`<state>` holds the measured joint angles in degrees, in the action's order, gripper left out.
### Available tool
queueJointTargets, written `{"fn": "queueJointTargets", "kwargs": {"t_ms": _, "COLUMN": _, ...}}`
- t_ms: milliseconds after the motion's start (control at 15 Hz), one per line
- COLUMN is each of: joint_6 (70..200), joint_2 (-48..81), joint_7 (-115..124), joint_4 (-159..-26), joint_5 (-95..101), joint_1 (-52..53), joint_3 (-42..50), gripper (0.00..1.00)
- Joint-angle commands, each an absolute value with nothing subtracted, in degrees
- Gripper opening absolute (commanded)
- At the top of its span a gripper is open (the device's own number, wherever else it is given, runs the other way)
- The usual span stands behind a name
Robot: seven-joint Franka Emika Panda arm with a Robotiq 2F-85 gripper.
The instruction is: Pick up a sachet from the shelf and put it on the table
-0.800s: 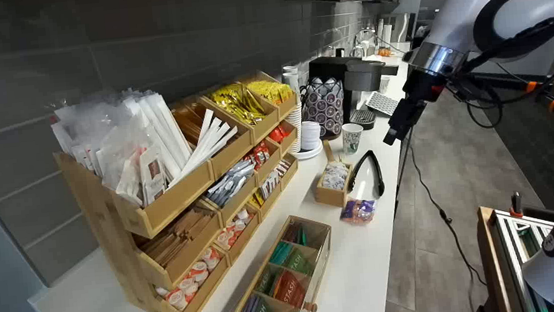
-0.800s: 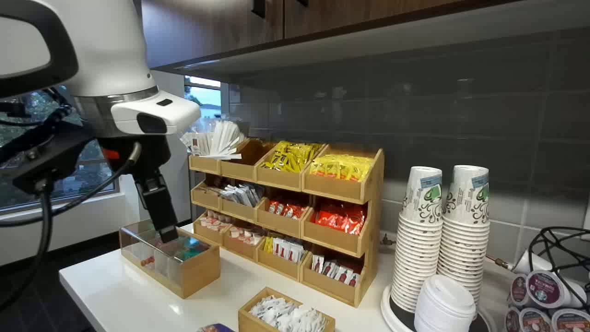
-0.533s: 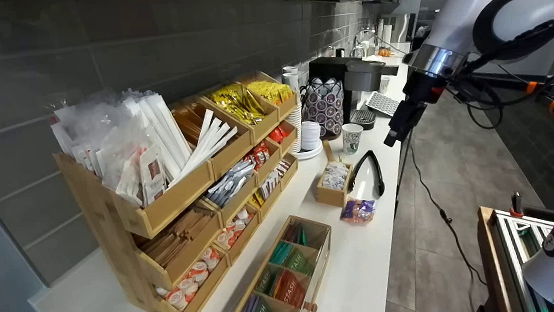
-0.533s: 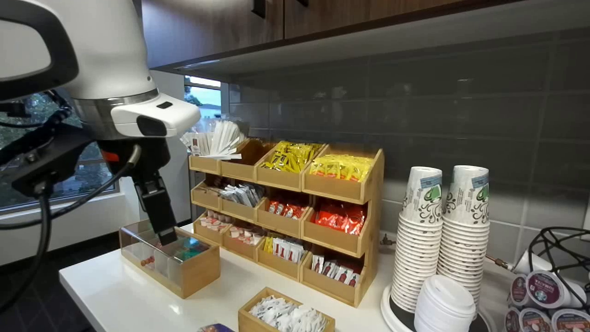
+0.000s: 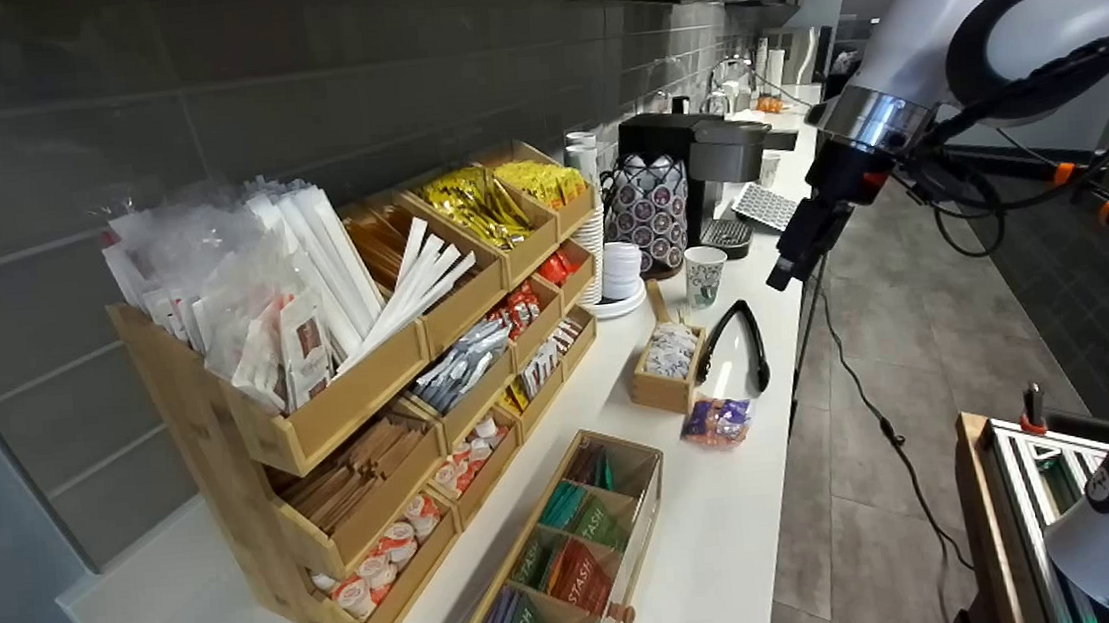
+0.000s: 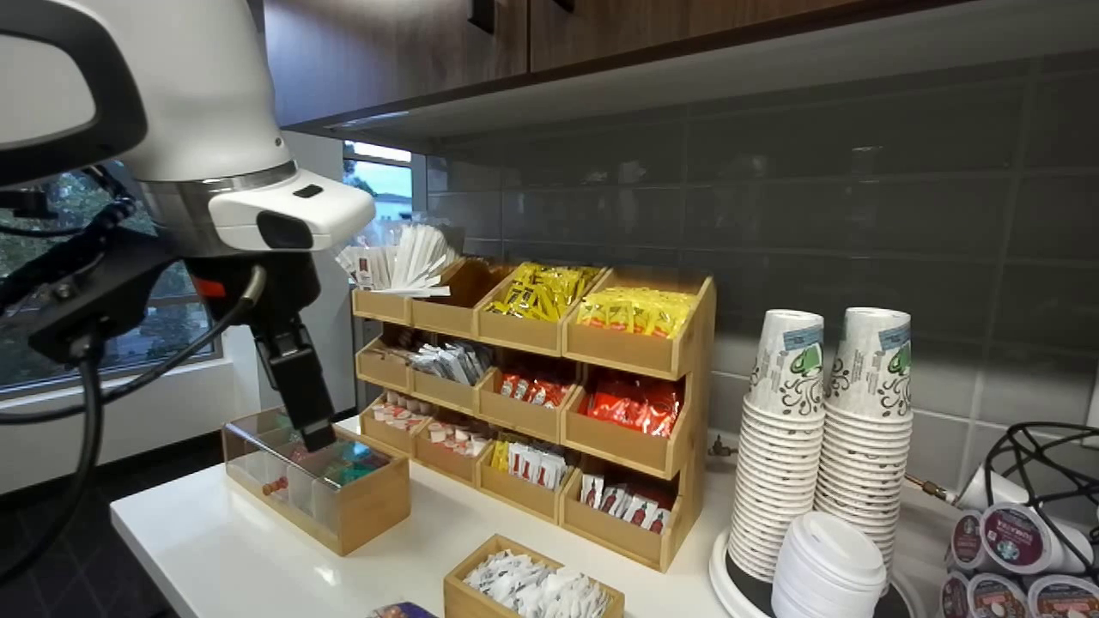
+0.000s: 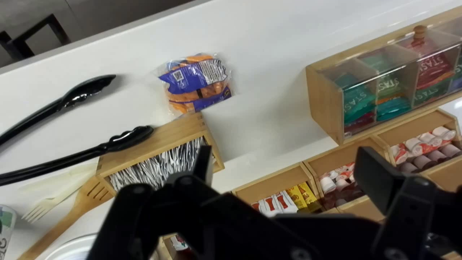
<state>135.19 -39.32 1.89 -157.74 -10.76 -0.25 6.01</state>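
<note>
Glossy yellow-gold sachets lie piled in two top bins of the light wooden tiered shelf; one pile (image 5: 475, 206) also shows in the other exterior picture (image 6: 539, 293). The shelf (image 5: 473, 299) (image 6: 515, 333) stands on the long white table (image 5: 709, 529) (image 6: 429, 549) against the tiled wall. My gripper (image 5: 782, 271) (image 6: 316, 434) hangs above the table in front of the shelf, apart from it. In the wrist view the gripper (image 7: 285, 168) is open, with nothing between its fingers. That view shows the shelf's lower bins (image 7: 270, 184); the top piles are out of view there.
A tea box with green-filled compartments (image 5: 575, 541) (image 7: 326, 104) stands before the shelf. A small box of white packets (image 5: 669, 354) (image 6: 532, 588), black tongs (image 7: 72, 97) and a purple-orange bag (image 7: 196, 83) lie nearby. Cup stacks (image 6: 781, 438) stand beside the shelf; cabinets (image 6: 601, 43) hang above.
The arm and gripper have shifted only very slightly. Nothing else has visibly changed.
</note>
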Motion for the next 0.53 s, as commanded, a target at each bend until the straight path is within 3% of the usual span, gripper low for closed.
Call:
{"fn": "queueJointTargets", "kwargs": {"t_ms": 0, "joint_6": 146.05, "joint_2": -34.34, "joint_7": 1.64, "joint_4": -155.74, "joint_5": -12.37, "joint_1": -0.50, "joint_3": 6.03, "gripper": 1.00}}
{"fn": "queueJointTargets", "kwargs": {"t_ms": 467, "joint_6": 169.80, "joint_2": -18.52, "joint_7": -1.03, "joint_4": -146.42, "joint_5": -15.87, "joint_1": 5.91, "joint_3": 9.93, "gripper": 1.00}}
